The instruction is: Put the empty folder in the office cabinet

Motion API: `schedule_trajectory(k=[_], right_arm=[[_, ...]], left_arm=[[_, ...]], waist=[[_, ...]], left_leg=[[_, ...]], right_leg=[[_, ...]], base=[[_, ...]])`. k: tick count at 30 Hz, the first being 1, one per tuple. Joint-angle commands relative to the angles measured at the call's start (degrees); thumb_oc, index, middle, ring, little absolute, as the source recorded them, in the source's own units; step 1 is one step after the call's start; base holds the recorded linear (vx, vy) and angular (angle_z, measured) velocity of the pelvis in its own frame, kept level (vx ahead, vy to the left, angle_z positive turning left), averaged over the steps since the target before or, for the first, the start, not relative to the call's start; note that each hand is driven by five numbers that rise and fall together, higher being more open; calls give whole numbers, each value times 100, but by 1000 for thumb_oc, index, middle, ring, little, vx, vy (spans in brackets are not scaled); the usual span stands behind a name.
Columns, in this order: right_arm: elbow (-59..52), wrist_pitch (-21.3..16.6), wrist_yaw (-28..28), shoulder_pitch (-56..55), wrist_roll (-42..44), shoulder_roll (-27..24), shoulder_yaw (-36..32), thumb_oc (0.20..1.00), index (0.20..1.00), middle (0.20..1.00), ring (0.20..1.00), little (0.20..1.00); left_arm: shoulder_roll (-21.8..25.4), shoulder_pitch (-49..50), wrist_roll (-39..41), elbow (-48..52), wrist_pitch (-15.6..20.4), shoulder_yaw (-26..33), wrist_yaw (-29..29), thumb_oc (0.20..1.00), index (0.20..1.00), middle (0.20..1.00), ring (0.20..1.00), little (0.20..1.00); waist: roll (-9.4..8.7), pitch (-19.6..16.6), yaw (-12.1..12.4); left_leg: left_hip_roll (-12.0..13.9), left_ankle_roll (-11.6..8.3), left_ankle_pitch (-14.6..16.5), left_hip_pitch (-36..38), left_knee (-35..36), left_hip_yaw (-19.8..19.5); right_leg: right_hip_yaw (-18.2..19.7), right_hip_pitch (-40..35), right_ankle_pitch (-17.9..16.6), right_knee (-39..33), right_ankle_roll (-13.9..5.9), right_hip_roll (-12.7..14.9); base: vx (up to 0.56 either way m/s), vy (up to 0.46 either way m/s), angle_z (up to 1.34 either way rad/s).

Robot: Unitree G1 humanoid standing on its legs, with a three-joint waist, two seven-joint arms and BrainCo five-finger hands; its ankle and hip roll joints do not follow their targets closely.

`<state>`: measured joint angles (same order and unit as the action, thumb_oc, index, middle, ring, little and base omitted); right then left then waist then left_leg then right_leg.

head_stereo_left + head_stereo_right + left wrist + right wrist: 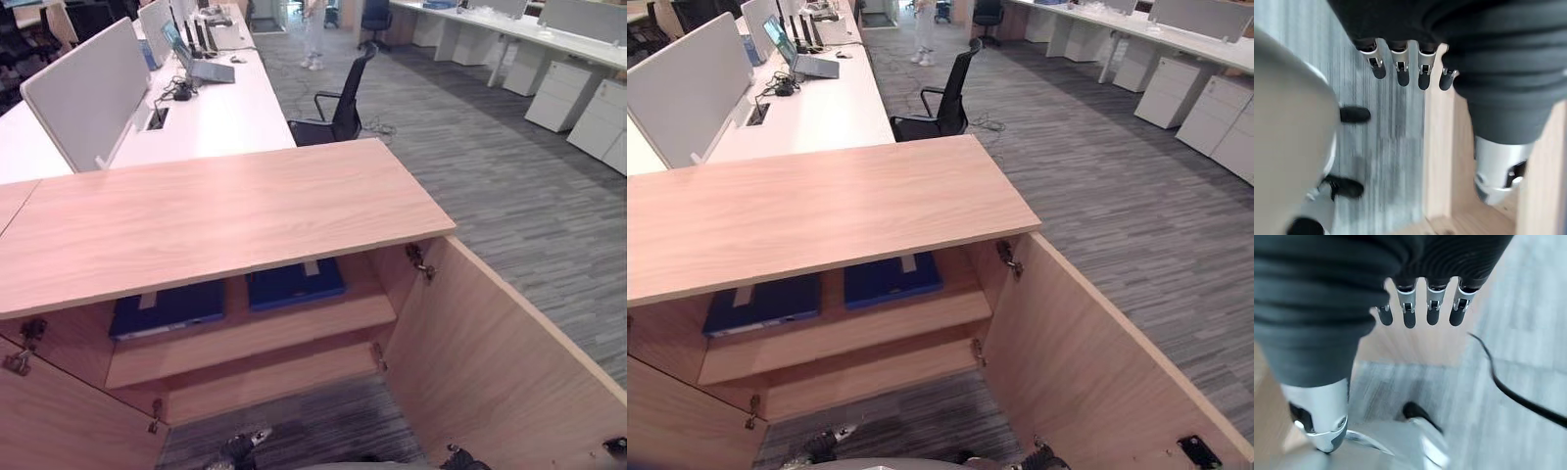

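cabinet (pixel 225 211): we see matt pale wood grain | folders (pixel 294 284): smooth blue covers | floor (pixel 1386 147) past our left fingers (pixel 1400 73): rough grey carpet | fingers: silver metal, dark tips

A light wooden cabinet (pixel 216 220) spans the left and centre of the head views, its bare top reaching toward the middle right, both doors swung open at the lower corners. On its upper shelf (pixel 255 333), low in the frame, two dark blue folders (pixel 167 309) (pixel 294 284) lie flat side by side, apart. Grey striped carpet (pixel 509 186) fills the right.
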<state>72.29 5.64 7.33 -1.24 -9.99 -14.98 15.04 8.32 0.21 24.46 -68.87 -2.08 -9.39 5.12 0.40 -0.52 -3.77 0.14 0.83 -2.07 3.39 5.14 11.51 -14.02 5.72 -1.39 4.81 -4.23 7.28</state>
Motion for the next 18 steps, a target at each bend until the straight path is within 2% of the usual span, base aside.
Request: schedule_trajectory(k=[1, 3, 4, 5, 6, 8, 10, 11, 13, 15, 16, 17, 18], right_arm=[[119, 30, -162, 398, 319, 133, 161, 1000, 1000, 1000, 1000, 1000], [400, 50, -200, 338, 559, 192, -138, 1000, 1000, 1000, 1000, 1000], [704, 128, -294, 331, 774, 241, -409, 1000, 1000, 1000, 1000, 1000], [884, 189, -354, 331, 880, 258, -561, 1000, 1000, 1000, 1000, 1000], [962, 200, -371, 304, 925, 266, -627, 1000, 1000, 1000, 1000, 1000], [1128, 238, -348, 308, 1049, 204, -831, 1000, 1000, 1000, 1000, 1000], [1207, 254, -341, 334, 1071, 160, -921, 1000, 1000, 1000, 1000, 1000], [1291, 268, -303, 335, 1119, 43, -1103, 1000, 1000, 1000, 1000, 1000], [1326, 290, -265, 342, 1145, -82, -1264, 1000, 1000, 1000, 1000, 1000], [1335, 305, -209, 352, 1194, -189, -1377, 1000, 1000, 1000, 1000, 1000], [1342, 311, -173, 356, 1233, -234, -1418, 1000, 1000, 1000, 1000, 1000], [1329, 316, -112, 368, 1323, -276, -1506, 1000, 1000, 1000, 1000, 1000], [1327, 317, -111, 366, 1323, -275, -1507, 1000, 1000, 1000, 1000, 1000]], left_arm=[[119, -265, -434, 138, 139, 43, -180, 1000, 1000, 1000, 1000, 1000], [115, -355, -523, -72, 131, 49, -245, 1000, 1000, 1000, 1000, 1000], [147, -456, -643, -269, 78, 51, -309, 1000, 1000, 1000, 1000, 1000], [173, -526, -709, -341, 23, 59, -338, 1000, 1000, 1000, 1000, 1000], [174, -538, -722, -342, -1, 62, -364, 1000, 1000, 1000, 1000, 1000], [161, -541, -741, -309, -57, 39, -424, 1000, 1000, 1000, 1000, 1000], [149, -536, -735, -300, -71, 17, -453, 1000, 1000, 1000, 1000, 1000], [160, -520, -737, -282, -91, 14, -502, 1000, 1000, 1000, 1000, 1000], [167, -492, -727, -267, -119, 15, -531, 1000, 1000, 1000, 1000, 1000], [172, -462, -729, -244, -126, 8, -544, 1000, 1000, 1000, 1000, 1000], [174, -448, -721, -238, -128, 9, -534, 1000, 1000, 1000, 1000, 1000], [186, -422, -653, -214, -127, 44, -514, 1000, 1000, 1000, 1000, 1000], [186, -421, -652, -212, -128, 42, -513, 1000, 1000, 1000, 1000, 1000]], waist=[[-202, 326, 16], [-198, 416, -82], [-201, 598, -166], [-145, 739, -132], [-109, 786, -120], [-42, 780, -120], [-24, 760, -115], [9, 696, -131], [8, 570, -107], [-32, 427, -91], [-75, 367, -82], [-139, 341, -47], [-138, 343, -40]], left_leg=[[16, -148, 412, -15, -14, -139], [-78, -74, 456, -47, -14, 37], [-116, 3, 490, -50, -14, 236], [-75, 34, 569, 7, -14, 355], [-44, 42, 546, 12, -14, 418], [30, 70, 527, -15, -14, 587], [51, 79, 533, -11, -14, 664], [113, 96, 525, -41, -14, 805], [130, 119, 536, -81, -14, 958], [110, 122, 541, -118, -14, 1049], [91, 114, 536, -128, -14, 1080], [109, 61, 455, -143, -14, 1148], [115, 56, 453, -139, -14, 1154]], right_leg=[[12, -164, -225, -430, -615, 262], [84, 25, -312, -316, -695, 396], [89, 273, -370, -35, -745, 539], [-266, 311, -256, 231, -766, 692], [-541, 257, -170, 365, -694, 799], [-873, 142, 6, 715, -602, 995], [-904, 67, 88, 889, -565, 1080], [-956, -90, 132, 1111, -577, 1246], [-965, -274, 45, 1130, -643, 1413], [-928, -479, -55, 956, -715, 1436], [-882, -630, -58, 789, -743, 1366], [-818, -780, 67, 303, -767, 1133], [-815, -787, 61, 289, -762, 1124]], base=[[-100, 268, -45], [-148, 268, -46], [-190, 267, -49], [-203, 224, -68], [-132, 113, -124], [-90, 55, -140], [-31, 26, -79], [-23, 7, -67], [3, -15, -62], [43, -70, -63], [28, -173, -54], [7, -145, -38], [-12, -184, -43]])
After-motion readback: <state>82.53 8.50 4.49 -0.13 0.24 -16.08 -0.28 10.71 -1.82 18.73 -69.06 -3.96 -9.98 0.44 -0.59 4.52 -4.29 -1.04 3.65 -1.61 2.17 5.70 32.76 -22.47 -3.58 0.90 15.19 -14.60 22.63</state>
